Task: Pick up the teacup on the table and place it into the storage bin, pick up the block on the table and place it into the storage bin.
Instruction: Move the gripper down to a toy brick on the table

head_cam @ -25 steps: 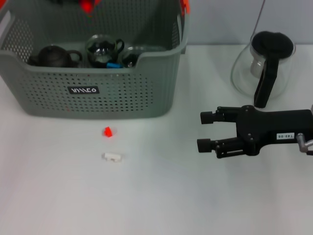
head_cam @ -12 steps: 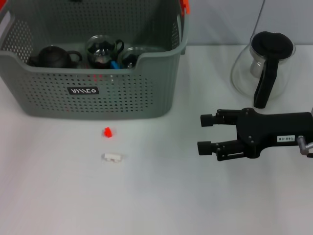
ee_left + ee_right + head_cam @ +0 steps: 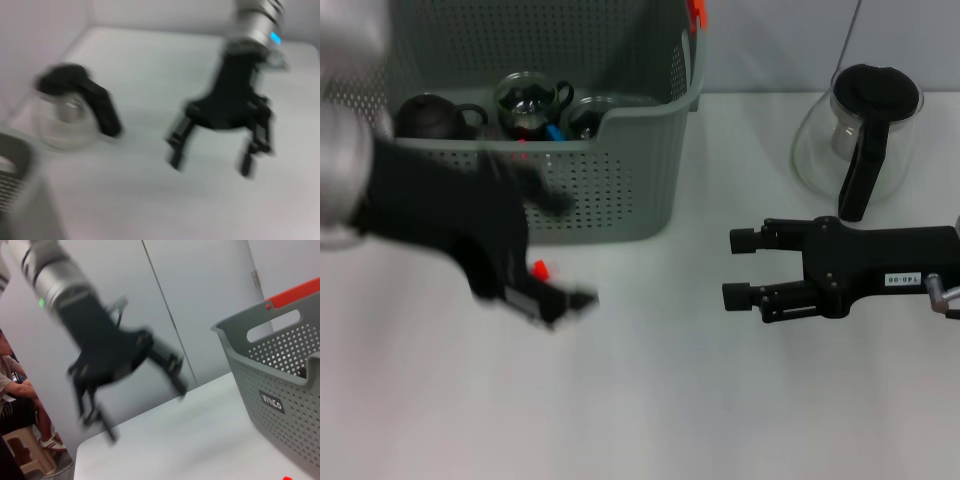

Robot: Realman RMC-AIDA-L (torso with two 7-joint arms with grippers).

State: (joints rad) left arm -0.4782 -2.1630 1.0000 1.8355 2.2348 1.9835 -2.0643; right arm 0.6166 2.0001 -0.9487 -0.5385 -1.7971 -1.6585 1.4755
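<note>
Now my left gripper (image 3: 555,300) hangs over the red block (image 3: 539,269) near the bin (image 3: 620,190), jaws spread I think; I should descend slowly, centred. Right gripper (image 3: 740,268) idles spread.

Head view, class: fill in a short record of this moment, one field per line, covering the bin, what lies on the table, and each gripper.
storage bin: far left on the table, holding a dark teapot and glass cups
red block: on the table just in front of the bin
left gripper: open, over the red block, blurred
right gripper: open, hovering on the right, holding nothing
glass carafe: far right, black lid and handle
</note>
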